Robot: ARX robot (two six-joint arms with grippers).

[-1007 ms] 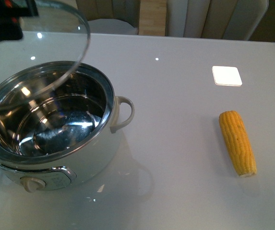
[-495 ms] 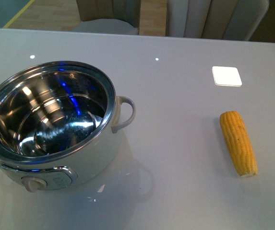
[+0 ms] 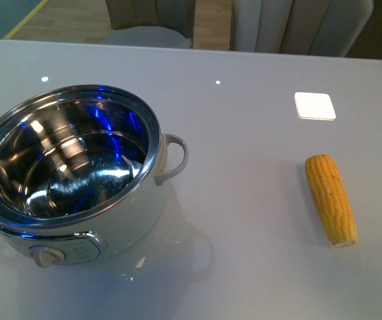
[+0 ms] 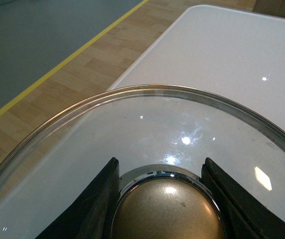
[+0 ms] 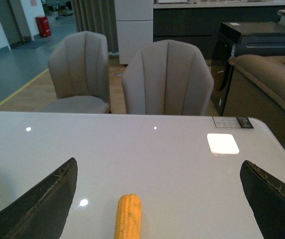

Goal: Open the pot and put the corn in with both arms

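The white pot (image 3: 77,220) stands open at the table's front left, its steel bowl (image 3: 67,163) empty, a loop handle (image 3: 174,157) on its right and a knob (image 3: 44,257) in front. The yellow corn (image 3: 331,198) lies at the right, lengthwise, and also shows in the right wrist view (image 5: 128,216). My left gripper (image 4: 162,199) is shut on the gold knob (image 4: 168,211) of the glass lid (image 4: 147,119), held over the table's left edge, out of the front view. My right gripper (image 5: 162,199) is open wide above the table, with the corn between and ahead of its fingers (image 5: 43,199).
A white square (image 3: 315,105) lies on the table behind the corn. Beige chairs (image 5: 167,77) stand at the far edge. Wood floor with a yellow line (image 4: 57,69) lies beyond the table's left edge. A sofa (image 5: 266,84) stands far right.
The lid and left gripper, tilted over the pot earlier, have moved out of the front view to the left. The pot and corn have not moved.
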